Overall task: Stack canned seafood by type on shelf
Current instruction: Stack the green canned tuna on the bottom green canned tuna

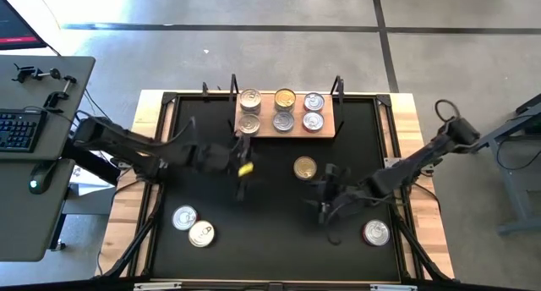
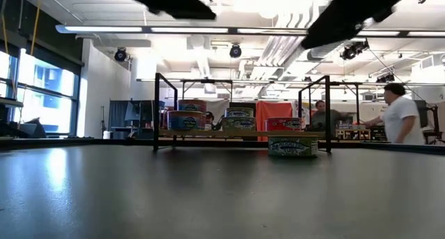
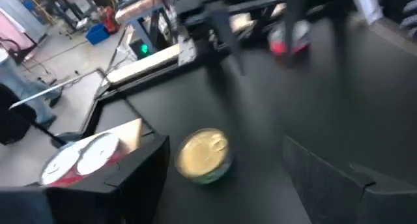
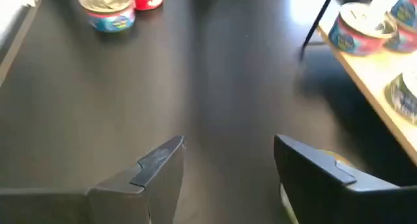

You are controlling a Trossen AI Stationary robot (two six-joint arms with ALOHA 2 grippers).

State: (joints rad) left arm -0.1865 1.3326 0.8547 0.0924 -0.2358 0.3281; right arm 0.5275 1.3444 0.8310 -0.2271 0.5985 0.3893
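- Black matting (image 1: 270, 240) covers the table, and the shelf (image 1: 286, 126) sits at its far edge with six tins on the board: a gold-lidded one (image 1: 285, 99) back middle, silver-lidded ones around it.
- Loose tins are scattered: a gold tin (image 1: 305, 167) on the mat between the arms, two silver tins (image 1: 193, 225) near the front left, and a red-sided tin (image 1: 375, 233) front right.
- Left gripper (image 1: 243, 167) hangs above the mat just in front of the shelf's left end, fingers spread wide and empty. Its wrist view shows the gold tin (image 3: 203, 155) lying ahead between the fingers (image 3: 140, 178).
- Right gripper (image 1: 328, 196) hovers just beside the gold tin on the front-right side, fingers apart, nothing between them. Something pale shows beside one finger (image 4: 326, 175) in its wrist view, but I can't tell what it is.
- Biggest worry, to my eye: both grippers stand near the same gold tin. If both go for it, the arms could knock together or shove the tin across the mat.
- A low, flat tin gives little to grab; a descent off-centre could tip it or skate it away.
- Shelf posts (image 1: 337, 90) stand close to the tins, so a careless approach might clip a post, jolt the board and spill what's already there.
- Gold belongs with gold; setting it on a silver one would spoil the sorting.
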